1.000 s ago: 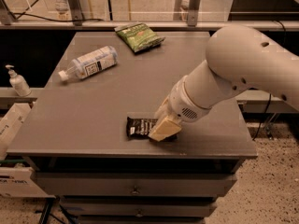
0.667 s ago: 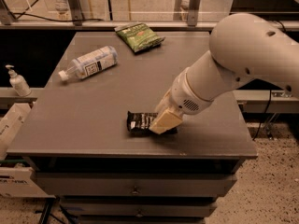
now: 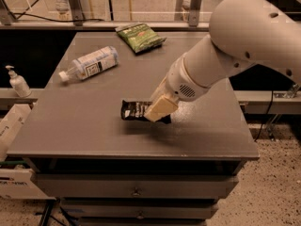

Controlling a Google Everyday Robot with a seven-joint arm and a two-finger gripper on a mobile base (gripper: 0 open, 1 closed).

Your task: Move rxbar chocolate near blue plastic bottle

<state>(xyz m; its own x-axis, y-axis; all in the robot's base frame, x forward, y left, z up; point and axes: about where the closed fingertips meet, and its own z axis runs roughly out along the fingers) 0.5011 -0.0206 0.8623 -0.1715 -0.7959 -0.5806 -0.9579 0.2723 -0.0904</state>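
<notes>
The rxbar chocolate is a flat black wrapper with white lettering, near the middle front of the grey table. My gripper comes in from the right on a large white arm and is shut on the bar's right end; a cream finger covers that end. The bar is held slightly above the table, with a shadow under it. The blue plastic bottle lies on its side at the back left, cap pointing left, well apart from the bar.
A green snack bag lies at the table's back middle. A small white pump dispenser stands on a shelf left of the table. White boxes sit at the lower left. Drawers run below the table top.
My gripper has moved left and toward the back with the rxbar chocolate in it, lifting it a little off the table. The bottle and bag have not moved.
</notes>
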